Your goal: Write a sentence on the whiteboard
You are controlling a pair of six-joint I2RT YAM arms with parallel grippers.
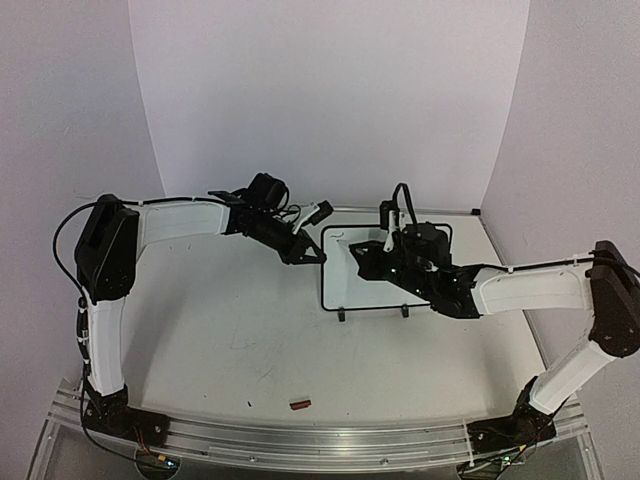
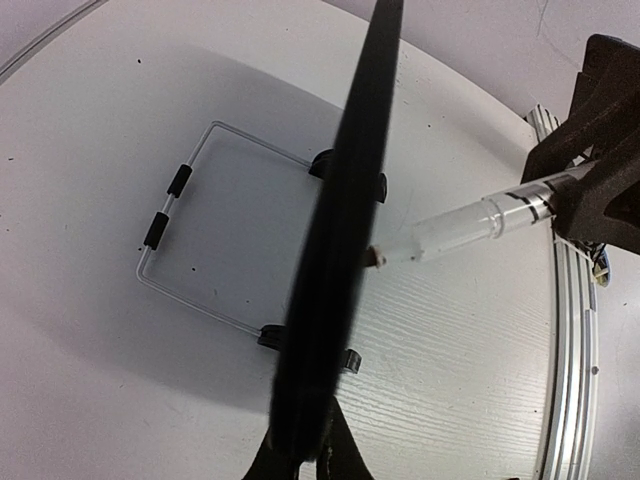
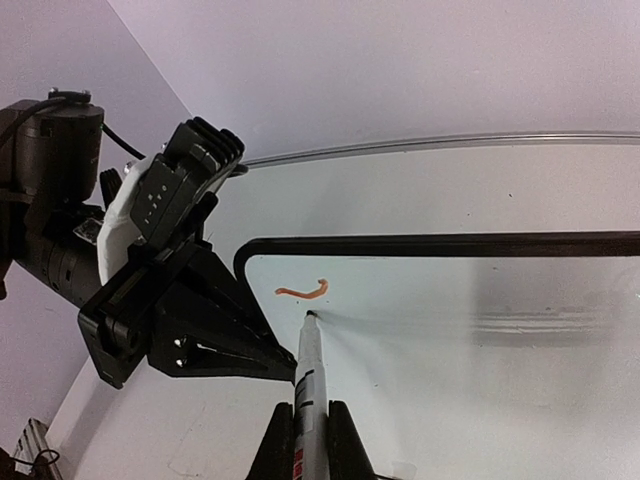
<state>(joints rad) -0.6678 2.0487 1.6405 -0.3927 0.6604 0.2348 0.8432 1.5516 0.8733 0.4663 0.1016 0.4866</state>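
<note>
A: Right gripper [image 3: 308,432]?
B: Closed on one marker [image 3: 307,375], whose tip touches the board [image 3: 480,400] near the corner.
A: Left gripper [image 2: 305,455]?
B: Clamped tight on the board's left edge. The board stands on the table [image 1: 220,330] between the two arms.
A: Counts?
B: Two grippers, one marker and one board with two black feet [image 1: 342,315]. One wire stand [image 2: 168,206] behind it has two black sleeves [image 2: 157,230]. One red-brown scrap [image 1: 300,404] lies well apart, near the table's front.
A: Writing?
B: One short orange-red stroke [image 3: 304,292] just above the tip, not a readable letter. The marker label has black bands and red print, too small to read.
</note>
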